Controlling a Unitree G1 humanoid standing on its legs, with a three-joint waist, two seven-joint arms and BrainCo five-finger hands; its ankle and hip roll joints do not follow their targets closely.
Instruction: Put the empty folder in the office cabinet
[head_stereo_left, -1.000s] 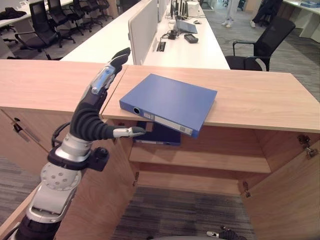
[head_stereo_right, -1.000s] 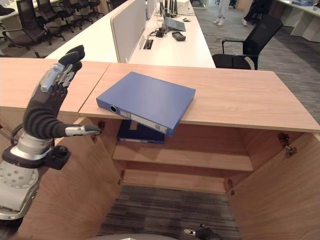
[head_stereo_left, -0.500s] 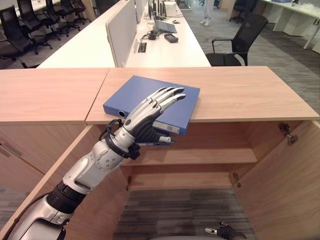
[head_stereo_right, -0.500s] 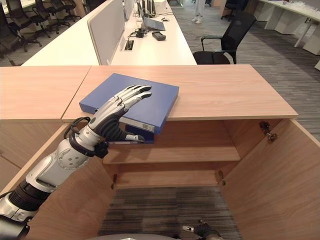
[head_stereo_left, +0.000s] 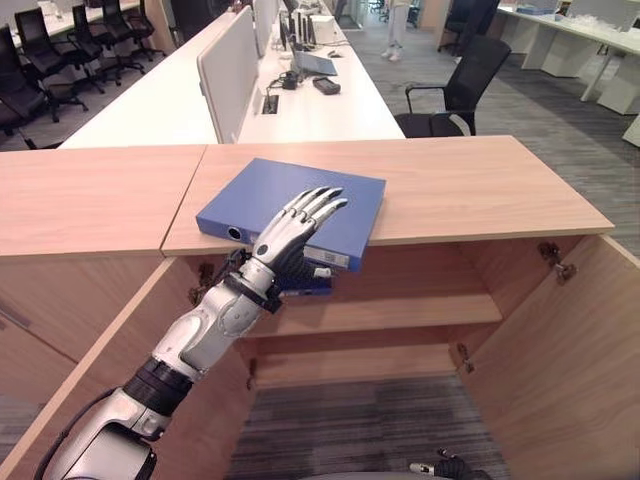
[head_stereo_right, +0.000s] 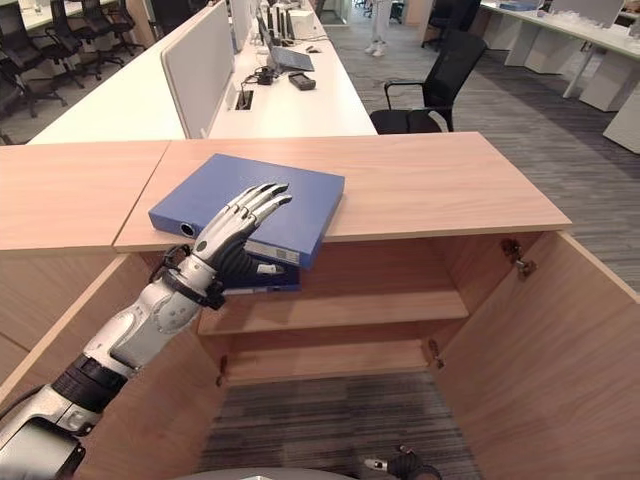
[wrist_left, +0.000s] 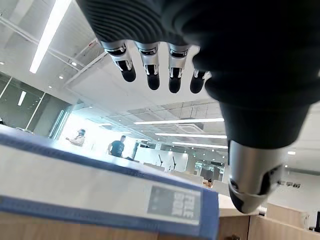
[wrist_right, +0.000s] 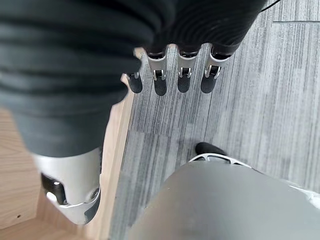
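Left hand (head_stereo_left: 290, 232) fingers straight above folder (head_stereo_left: 262, 190) | folder corner overhangs cabinet top (head_stereo_left: 480, 185) | right hand (wrist_right: 80, 90) relaxed

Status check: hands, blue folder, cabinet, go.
Left hand open over blue folder on cabinet top. Right hand open, low, idle. Doors open; second folder on upper shelf.
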